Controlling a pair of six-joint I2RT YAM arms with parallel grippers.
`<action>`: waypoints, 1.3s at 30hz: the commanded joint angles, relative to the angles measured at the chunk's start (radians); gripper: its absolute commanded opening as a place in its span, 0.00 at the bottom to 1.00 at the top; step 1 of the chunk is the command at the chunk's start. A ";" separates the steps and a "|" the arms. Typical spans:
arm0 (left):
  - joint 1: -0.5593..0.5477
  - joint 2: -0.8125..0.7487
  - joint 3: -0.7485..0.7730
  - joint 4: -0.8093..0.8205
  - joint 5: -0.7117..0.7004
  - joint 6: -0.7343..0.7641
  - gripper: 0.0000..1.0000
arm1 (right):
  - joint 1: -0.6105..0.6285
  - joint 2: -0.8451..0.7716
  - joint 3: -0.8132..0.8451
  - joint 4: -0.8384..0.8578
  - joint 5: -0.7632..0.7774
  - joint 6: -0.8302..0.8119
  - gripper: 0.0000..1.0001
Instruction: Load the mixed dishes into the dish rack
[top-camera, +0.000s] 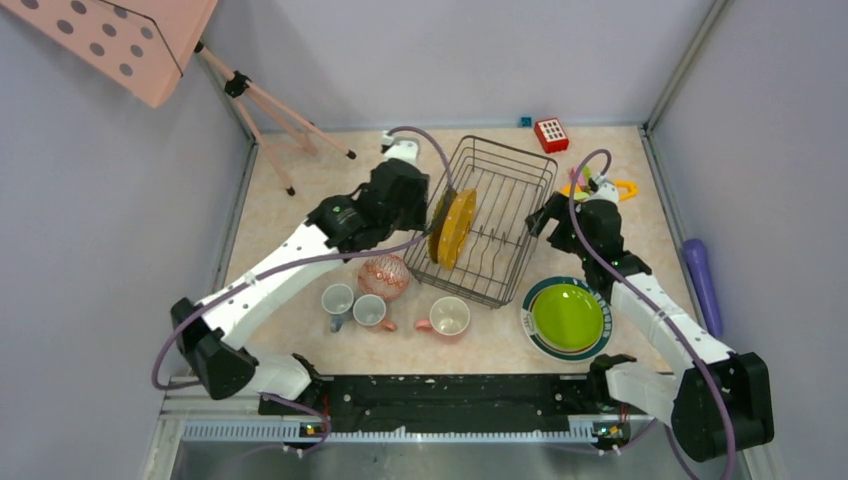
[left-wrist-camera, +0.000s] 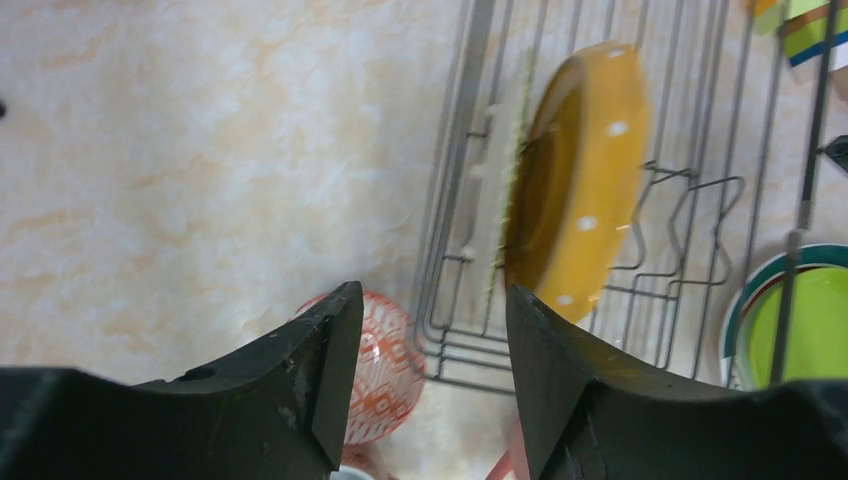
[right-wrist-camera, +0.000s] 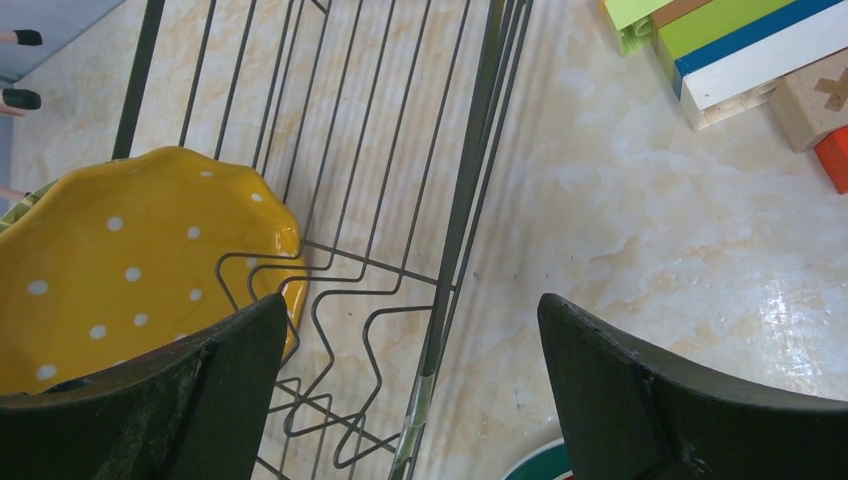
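The dish rack stands at the table's middle. The yellow ribbed plate stands on edge in its dividers near the left wall. My left gripper is open and empty just outside that wall; its wrist view shows the yellow plate, the rack and the patterned bowl. My right gripper is open and empty over the rack's right wall, with the yellow plate at left. The lime-green plate lies on the white green-rimmed plate. The patterned bowl, a grey mug and two pink mugs sit in front.
Colourful toy blocks lie right of the rack, near a yellow toy. A red block sits at the back. A purple cylinder lies along the right wall. A pink tripod stands at the back left.
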 joint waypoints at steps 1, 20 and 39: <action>0.102 -0.161 -0.189 0.100 0.123 -0.055 0.58 | -0.008 0.000 0.027 0.041 0.017 0.004 0.94; 0.252 -0.004 -0.385 0.285 0.437 -0.078 0.41 | -0.008 -0.087 -0.018 0.029 0.056 -0.023 0.93; 0.294 0.173 -0.287 0.235 0.343 -0.089 0.00 | -0.007 -0.086 -0.044 0.040 0.063 -0.029 0.93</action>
